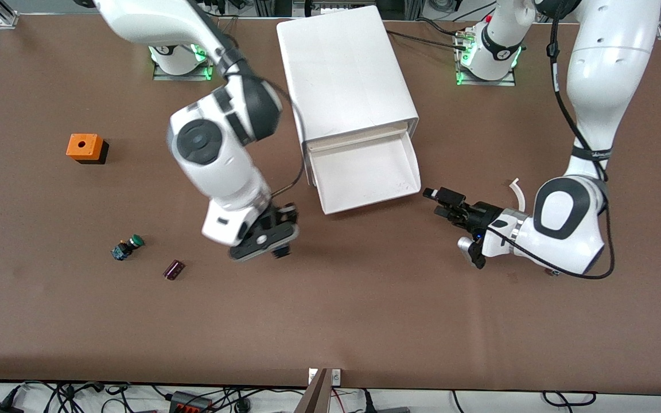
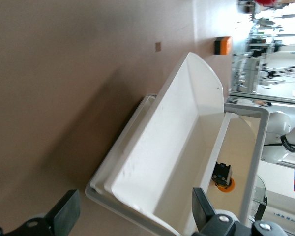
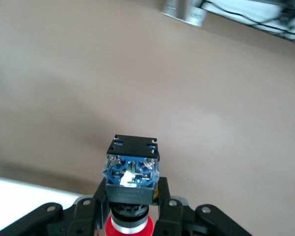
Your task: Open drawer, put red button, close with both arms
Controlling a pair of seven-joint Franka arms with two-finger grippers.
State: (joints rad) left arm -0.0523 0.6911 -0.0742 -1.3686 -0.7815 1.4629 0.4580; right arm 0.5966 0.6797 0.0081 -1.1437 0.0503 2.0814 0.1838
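Note:
The drawer [image 1: 365, 172] stands pulled out of the white cabinet [image 1: 342, 69], and its tray holds nothing. My right gripper [image 1: 279, 248] is over the table beside the drawer's front corner, toward the right arm's end. It is shut on the red button [image 3: 132, 169], with the black-and-blue body pointing out past the fingers and the red cap between them. The arm hides most of the button in the front view. My left gripper [image 1: 438, 202] is open and empty, just off the drawer's other front corner. In the left wrist view [image 2: 132, 214] it faces the drawer [image 2: 177, 137].
A green-capped button [image 1: 128, 246] and a small dark maroon piece [image 1: 174, 269] lie toward the right arm's end, nearer the front camera. An orange box with a hole [image 1: 85, 148] sits farther back there. A small white curved piece [image 1: 516, 192] lies by the left arm.

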